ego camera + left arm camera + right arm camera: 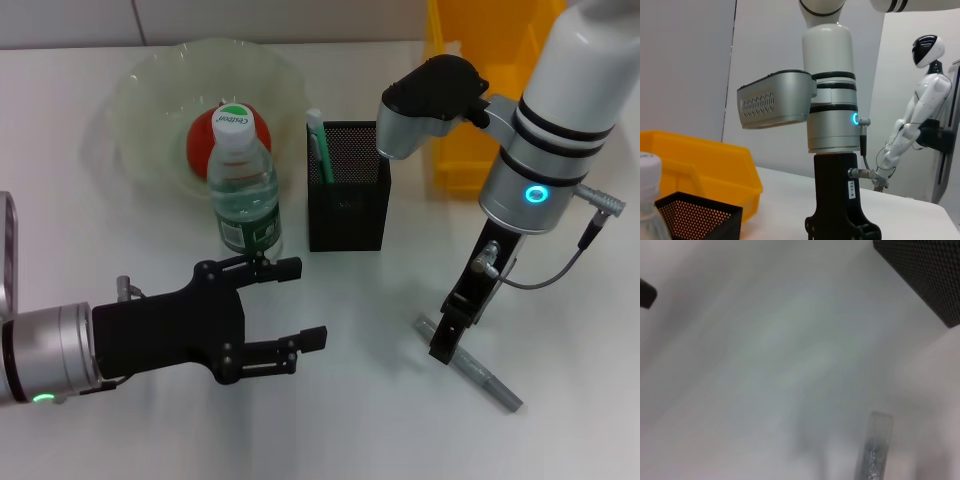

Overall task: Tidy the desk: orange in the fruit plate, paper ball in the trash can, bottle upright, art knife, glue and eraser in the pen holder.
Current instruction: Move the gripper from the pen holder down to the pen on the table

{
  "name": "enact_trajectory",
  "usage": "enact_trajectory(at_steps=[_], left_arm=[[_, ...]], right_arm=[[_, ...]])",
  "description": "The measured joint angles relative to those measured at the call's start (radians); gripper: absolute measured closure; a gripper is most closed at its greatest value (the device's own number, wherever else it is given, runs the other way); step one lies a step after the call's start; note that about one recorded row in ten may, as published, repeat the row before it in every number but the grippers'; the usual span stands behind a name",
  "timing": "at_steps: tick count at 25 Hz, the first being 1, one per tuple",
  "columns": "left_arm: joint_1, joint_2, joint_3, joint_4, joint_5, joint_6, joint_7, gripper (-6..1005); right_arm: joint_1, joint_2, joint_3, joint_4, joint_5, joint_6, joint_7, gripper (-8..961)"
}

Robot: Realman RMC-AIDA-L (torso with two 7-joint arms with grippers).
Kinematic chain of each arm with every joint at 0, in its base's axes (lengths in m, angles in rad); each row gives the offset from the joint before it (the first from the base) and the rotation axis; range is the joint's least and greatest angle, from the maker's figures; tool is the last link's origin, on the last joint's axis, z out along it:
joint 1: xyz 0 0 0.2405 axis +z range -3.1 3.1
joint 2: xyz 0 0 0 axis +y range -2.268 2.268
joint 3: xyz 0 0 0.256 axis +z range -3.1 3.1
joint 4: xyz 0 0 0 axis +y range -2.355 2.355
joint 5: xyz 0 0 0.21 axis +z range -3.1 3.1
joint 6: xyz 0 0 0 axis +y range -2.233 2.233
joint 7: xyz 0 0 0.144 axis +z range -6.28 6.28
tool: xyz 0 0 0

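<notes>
An orange [205, 140] lies in the clear fruit plate [140, 100] at the back left. A water bottle [243, 185] stands upright before it; its cap shows in the left wrist view [647, 167]. The black mesh pen holder [348, 190] holds a green-and-white stick [319, 145]. A grey art knife [480, 372] lies flat on the table at the front right and shows in the right wrist view [874, 447]. My right gripper [445, 345] is down at the knife's far-left end. My left gripper [300, 303] is open and empty, in front of the bottle. A bit of the paper ball shows in the yellow bin; the eraser is out of view.
A yellow bin [480, 90] stands at the back right, behind the right arm; it also shows in the left wrist view [705, 165] beside the pen holder's rim [695, 212]. The right arm [832, 115] fills the middle of that view.
</notes>
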Motion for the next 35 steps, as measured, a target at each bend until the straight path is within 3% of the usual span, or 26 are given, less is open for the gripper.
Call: enact_trajectory(at_steps=[4,10,26,35], left_arm=[[-0.002,0.0,0.0,0.0,-0.003,-0.002,0.0,202],[-0.003,0.0,0.0,-0.001,-0.008,-0.003,0.0,202],[0.003,0.0,0.0,-0.002,-0.009,-0.002,0.0,202],[0.004,0.0,0.0,-0.002,-0.009,-0.002,0.0,202]], right_arm=[[0.0,0.0,-0.02,0.004,0.018,0.004,-0.008,232],[0.001,0.0,-0.101,0.004,0.082,0.009,-0.007,416],[0.005,0.0,-0.167,0.013,0.126,0.033,0.02,411],[0.004,0.0,-0.167,0.013,0.128,0.042,0.021,531]])
